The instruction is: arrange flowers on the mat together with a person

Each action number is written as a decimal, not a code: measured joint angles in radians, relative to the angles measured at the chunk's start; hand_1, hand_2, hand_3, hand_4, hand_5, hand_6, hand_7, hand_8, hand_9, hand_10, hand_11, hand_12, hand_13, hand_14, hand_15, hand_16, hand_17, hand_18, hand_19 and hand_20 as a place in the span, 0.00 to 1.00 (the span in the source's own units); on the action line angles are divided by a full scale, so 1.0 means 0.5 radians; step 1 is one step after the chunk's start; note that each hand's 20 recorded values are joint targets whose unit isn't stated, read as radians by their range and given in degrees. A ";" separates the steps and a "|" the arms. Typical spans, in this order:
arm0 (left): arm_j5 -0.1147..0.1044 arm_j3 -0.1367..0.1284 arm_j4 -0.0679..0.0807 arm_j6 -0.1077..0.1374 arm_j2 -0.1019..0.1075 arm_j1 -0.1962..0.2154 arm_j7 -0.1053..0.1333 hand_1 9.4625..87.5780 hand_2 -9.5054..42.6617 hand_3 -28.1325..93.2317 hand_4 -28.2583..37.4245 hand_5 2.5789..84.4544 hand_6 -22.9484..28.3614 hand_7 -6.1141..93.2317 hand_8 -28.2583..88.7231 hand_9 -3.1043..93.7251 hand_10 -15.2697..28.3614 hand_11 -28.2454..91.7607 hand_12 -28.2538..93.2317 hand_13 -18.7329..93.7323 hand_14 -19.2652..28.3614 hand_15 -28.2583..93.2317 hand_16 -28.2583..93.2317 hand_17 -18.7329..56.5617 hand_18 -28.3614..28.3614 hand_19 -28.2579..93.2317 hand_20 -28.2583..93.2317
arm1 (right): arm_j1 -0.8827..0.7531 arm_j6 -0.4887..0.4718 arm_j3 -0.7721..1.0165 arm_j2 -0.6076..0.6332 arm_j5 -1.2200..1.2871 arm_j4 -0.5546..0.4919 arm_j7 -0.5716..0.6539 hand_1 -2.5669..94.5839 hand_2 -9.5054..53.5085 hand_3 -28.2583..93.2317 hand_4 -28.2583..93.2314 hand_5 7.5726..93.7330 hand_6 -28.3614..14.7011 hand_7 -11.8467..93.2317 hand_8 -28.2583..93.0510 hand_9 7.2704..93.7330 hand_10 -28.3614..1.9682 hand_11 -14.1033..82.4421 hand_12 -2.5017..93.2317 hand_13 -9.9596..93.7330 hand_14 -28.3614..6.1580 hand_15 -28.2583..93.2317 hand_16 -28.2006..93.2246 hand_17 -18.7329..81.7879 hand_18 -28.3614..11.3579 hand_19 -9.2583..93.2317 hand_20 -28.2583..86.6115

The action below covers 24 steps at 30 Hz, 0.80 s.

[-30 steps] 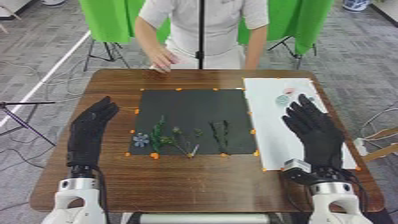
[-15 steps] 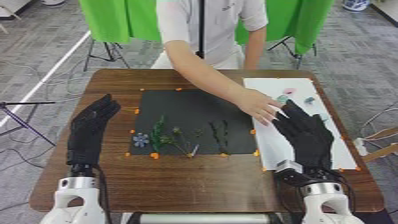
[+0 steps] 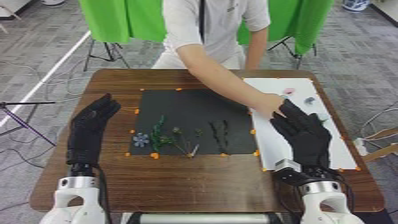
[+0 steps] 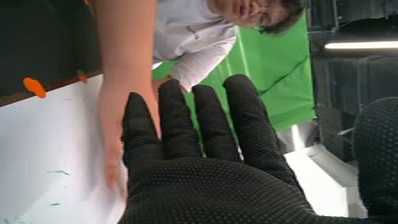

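Flowers (image 3: 140, 139): near half of dark mat (image 3: 182, 105) | judged light, soft, easily crushed; pinch stems gently | right hand (image 4: 218, 187): fingers straight, apart; left hand (image 3: 85, 135): partly bent, spacing unclear

Mat (image 3: 182, 107): on counter (image 3: 204, 185).
Sheet (image 3: 275, 150): on counter, right of mat.
Flower (image 3: 140, 139): on mat, front left corner.
Leafy sprig (image 3: 157, 134): on mat, front left, beside flower.
Paired stems (image 3: 225, 134): on mat, front right.
Petal (image 3: 289, 91): on sheet, right of mat.
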 measured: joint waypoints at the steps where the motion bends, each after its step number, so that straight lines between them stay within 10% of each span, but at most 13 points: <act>1: -0.002 -0.002 0.000 0.000 0.000 0.000 0.000 0.25 0.03 0.77 0.16 0.55 0.51 0.21 0.18 0.50 0.63 0.35 0.35 0.50 0.71 0.32 0.25 0.33 0.67 0.25 0.37 | 0.000 0.000 0.000 0.000 0.001 0.000 0.000 0.06 0.30 0.85 0.07 0.37 0.55 0.18 0.16 0.31 0.50 0.17 0.11 0.38 0.45 0.31 0.33 0.33 0.36 0.14 0.45; 24: -0.043 -0.060 -0.002 0.010 0.001 0.020 0.000 0.25 0.03 0.77 0.16 0.55 0.51 0.21 0.18 0.50 0.63 0.35 0.35 0.50 0.72 0.32 0.25 0.33 0.66 0.25 0.37 | -0.004 0.100 -0.069 0.032 0.024 -0.005 -0.131 0.07 0.30 0.86 0.07 0.42 0.56 0.21 0.15 0.36 0.49 0.18 0.11 0.42 0.47 0.32 0.33 0.35 0.37 0.14 0.46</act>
